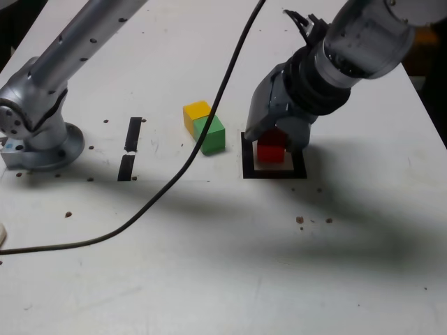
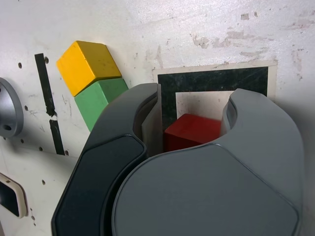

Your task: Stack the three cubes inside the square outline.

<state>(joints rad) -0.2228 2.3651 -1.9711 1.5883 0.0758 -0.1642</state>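
The red cube (image 1: 271, 151) (image 2: 191, 132) rests on the white centre of the square outline (image 1: 247, 162) (image 2: 216, 81). My gripper (image 1: 275, 142) (image 2: 193, 125) reaches down over it, one jaw on each side, shut on the cube. Just outside the outline, on the exterior view's left, the yellow cube (image 1: 196, 112) (image 2: 86, 61) and the green cube (image 1: 211, 133) (image 2: 101, 98) lie side by side on the table, touching each other. The gripper body hides the near part of the outline in the wrist view.
Two short black tape strips (image 1: 131, 148) (image 2: 45, 83) lie further to the exterior view's left. The arm's metal base (image 1: 38, 136) stands at the left edge. A black cable (image 1: 174, 174) runs across the table past the green cube. The table is white with small holes.
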